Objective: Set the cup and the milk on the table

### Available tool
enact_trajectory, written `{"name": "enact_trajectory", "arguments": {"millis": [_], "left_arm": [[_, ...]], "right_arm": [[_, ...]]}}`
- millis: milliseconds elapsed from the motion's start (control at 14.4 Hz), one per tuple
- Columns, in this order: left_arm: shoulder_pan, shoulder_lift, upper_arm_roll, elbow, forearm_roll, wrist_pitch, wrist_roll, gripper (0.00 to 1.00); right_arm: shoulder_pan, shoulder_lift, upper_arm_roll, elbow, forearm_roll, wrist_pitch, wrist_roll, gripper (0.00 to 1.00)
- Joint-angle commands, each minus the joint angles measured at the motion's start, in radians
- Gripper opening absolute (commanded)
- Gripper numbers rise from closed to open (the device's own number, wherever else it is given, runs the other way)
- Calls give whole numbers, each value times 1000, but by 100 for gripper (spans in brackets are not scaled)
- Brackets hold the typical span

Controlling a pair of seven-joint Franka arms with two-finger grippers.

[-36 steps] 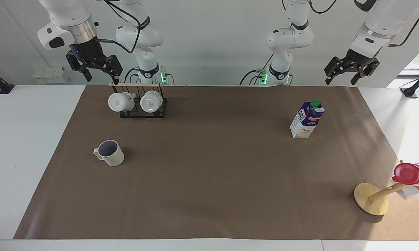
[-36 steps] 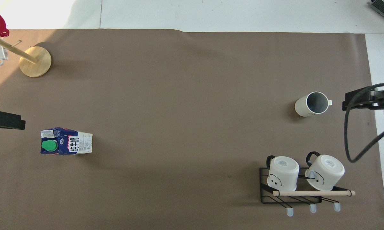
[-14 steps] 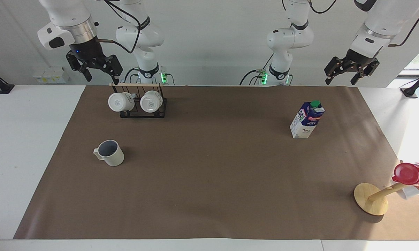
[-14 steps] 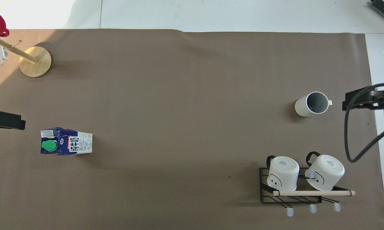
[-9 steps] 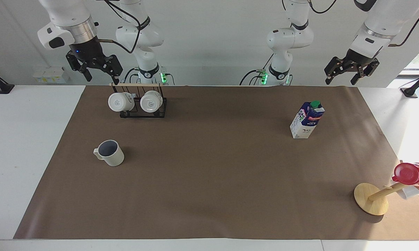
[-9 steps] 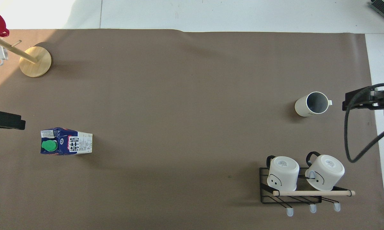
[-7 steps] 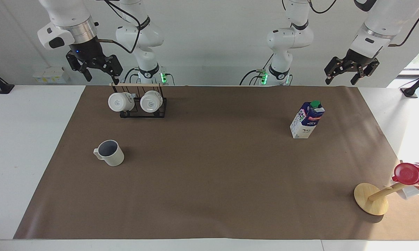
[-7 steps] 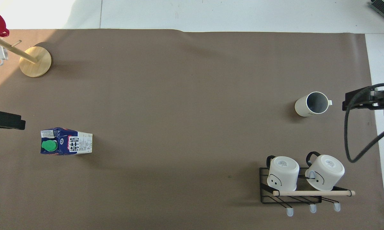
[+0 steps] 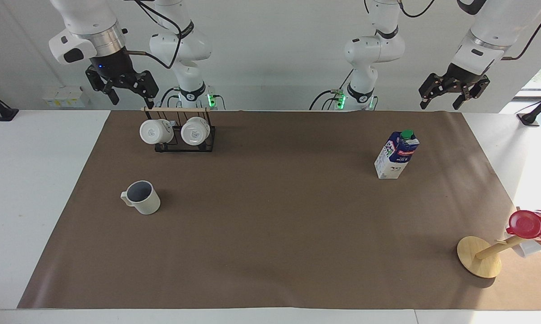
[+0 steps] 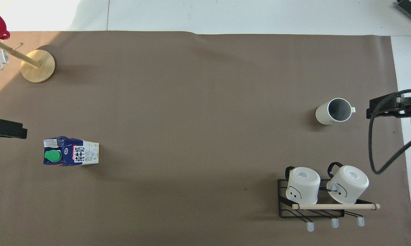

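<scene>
Black-fingered and spread apart, the right gripper (image 9: 126, 95) hangs empty in the air over the right arm's end of the table (image 9: 36, 180), by the cup. The left gripper (image 9: 453, 92) hangs likewise at the left arm's end, fingers parted, gripping nothing. Neither has shifted over the last few seconds, and nothing on the table has moved, so both arms seem to be waiting, not reaching. The cup (image 9: 141, 197) stands upright on the brown mat (image 9: 270, 225), farther from the robots than the rack. The milk (image 9: 397, 154) stands upright on the mat toward the left arm's end, well apart from the cup. With both already resting there untouched, the task looks either done or not begun.
</scene>
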Motion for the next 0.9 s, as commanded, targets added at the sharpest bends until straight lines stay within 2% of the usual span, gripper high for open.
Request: {"name": "enact_trajectory", "arguments": {"millis": [0,417,833], "left_arm": [[16,6,-10,23,15,-27,-6,100],[16,6,-10,23,15,-27,-6,100],[16,6,-10,23,15,-27,-6,100]], "right_arm": [[-15,-19,4,-23,19,1,-27,100],[-36,-16,1,-21,21,18,-34,100],[-63,-4,1,-72,13,174,-100,100]]}}
